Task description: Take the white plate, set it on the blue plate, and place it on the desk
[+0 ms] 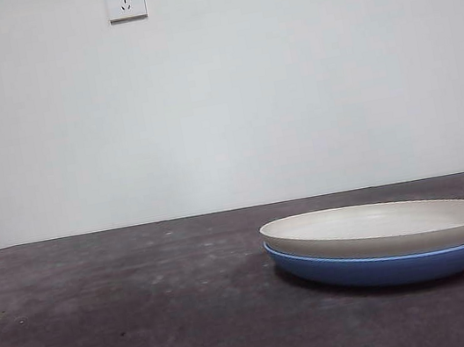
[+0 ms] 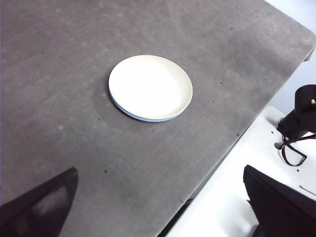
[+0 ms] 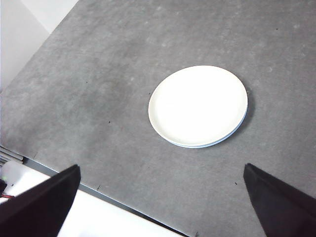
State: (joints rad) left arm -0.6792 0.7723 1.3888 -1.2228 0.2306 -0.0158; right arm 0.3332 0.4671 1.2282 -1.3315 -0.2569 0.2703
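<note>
The white plate point(image 1: 384, 228) sits nested on the blue plate point(image 1: 390, 265), both resting on the desk point(image 1: 131, 315). The left gripper point(image 2: 163, 207) hangs high above the desk, jaws spread wide and empty, the stacked plates well ahead of them. The right gripper point(image 3: 163, 207) is likewise raised, jaws wide apart, holding nothing, the plates far beyond its tips.

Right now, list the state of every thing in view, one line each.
white plate: upright, nested on the blue plate, held by nothing.
blue plate: upright on the desk, under the white plate.
desk: bears the stack.
left claw: open, high above the desk, holding nothing.
right claw: open, high above the desk, holding nothing.
</note>
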